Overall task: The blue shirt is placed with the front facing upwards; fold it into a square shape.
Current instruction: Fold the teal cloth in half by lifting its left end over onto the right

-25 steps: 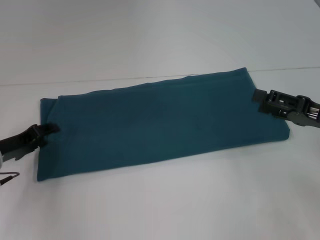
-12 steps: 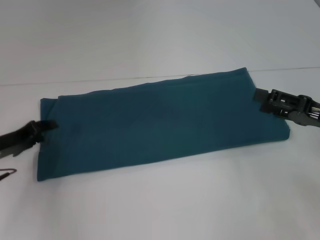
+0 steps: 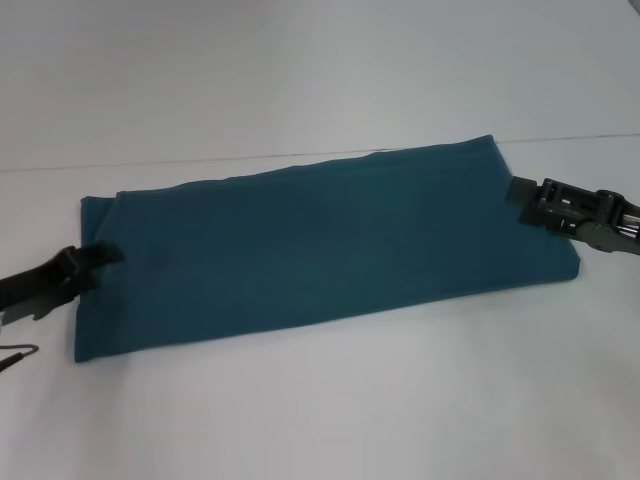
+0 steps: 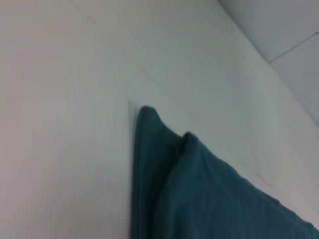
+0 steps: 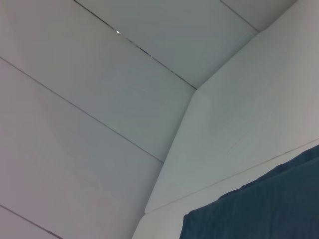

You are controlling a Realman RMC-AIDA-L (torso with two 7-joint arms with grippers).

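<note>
The blue shirt point(image 3: 320, 250) lies on the white table point(image 3: 330, 410) folded into a long band with a plain teal face up; no lettering shows. My left gripper point(image 3: 98, 257) meets the band's left short edge, low over the table. My right gripper point(image 3: 520, 189) is at the band's right short edge, near its far corner. In the left wrist view a layered corner of the shirt point(image 4: 199, 199) rests on the table. A shirt corner point(image 5: 259, 204) also fills the low part of the right wrist view.
A thin cable loop point(image 3: 18, 354) lies on the table by the left arm. A seam in the table top runs just behind the shirt, with a pale panelled wall point(image 5: 99, 99) beyond it.
My left gripper drew back slightly to the left half a second ago and is now back at the shirt's edge. The right gripper and the shirt have not moved.
</note>
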